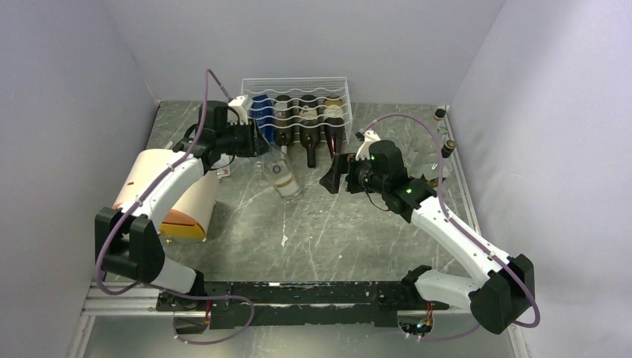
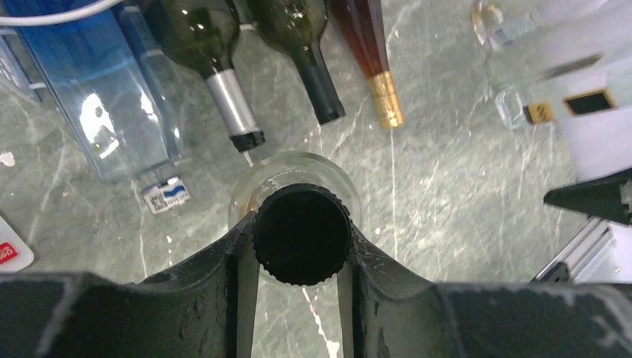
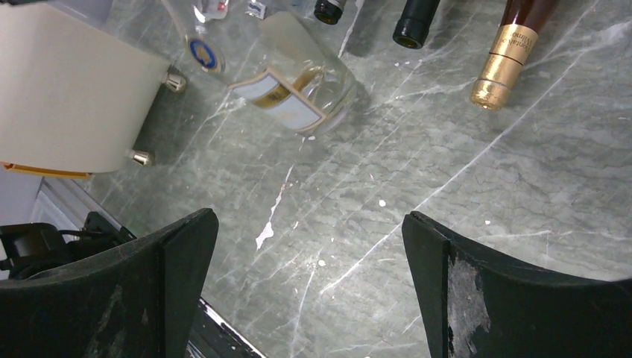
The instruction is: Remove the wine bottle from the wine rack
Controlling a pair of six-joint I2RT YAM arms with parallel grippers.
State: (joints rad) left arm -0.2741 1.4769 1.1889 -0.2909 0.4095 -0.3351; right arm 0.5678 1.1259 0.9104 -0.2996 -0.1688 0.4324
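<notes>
Clear-glass wine bottle [image 1: 283,177] with a black ribbed cap is clamped by its capped neck between the fingers of the left gripper [image 2: 302,227], clear of the rack. Its labelled body slants down away from the jaws toward the grey marbled table [image 1: 335,231]; whether its base touches cannot be told. Just beyond that gripper stands the white wire wine rack [image 1: 298,93], holding blue, dark green and amber bottles with necks pointing out toward it. The right gripper [image 3: 309,224] hovers to the bottle's right, jaws spread wide and empty. A cream cylindrical drum [image 1: 171,194] lies to the left of the left gripper, under its arm.
</notes>
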